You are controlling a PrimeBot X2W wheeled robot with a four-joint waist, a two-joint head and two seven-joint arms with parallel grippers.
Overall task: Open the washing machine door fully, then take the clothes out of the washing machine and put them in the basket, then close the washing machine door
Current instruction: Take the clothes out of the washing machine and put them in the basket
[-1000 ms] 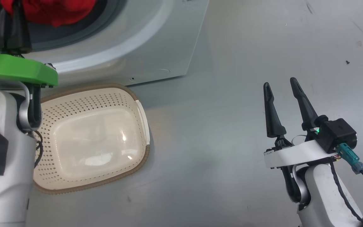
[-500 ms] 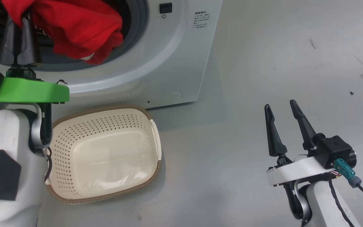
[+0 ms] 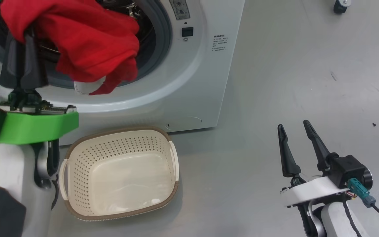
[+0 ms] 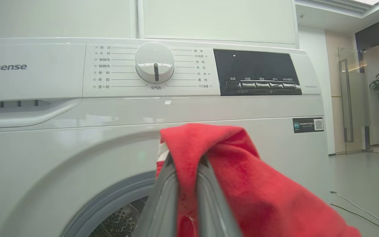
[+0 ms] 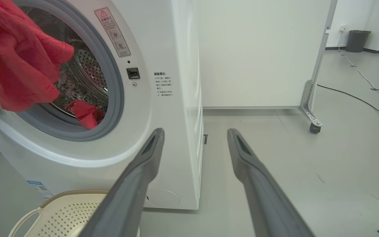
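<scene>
your right fingers [image 5: 150, 154] stand spread wide, holding nothing. left of them on the floor [image 3: 258, 98] sits the basket [image 3: 120, 144]. higher up, your left fingers [image 4: 166, 191] are clamped on the red clothes [image 4: 242, 171], which drape over their tips. just beyond the tips is the washing machine [image 3: 209, 65], drum mouth uncovered, more red cloth inside.

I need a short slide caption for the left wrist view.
Left gripper holds a bright red fabric garment before the white front-loading washing machine.
</scene>
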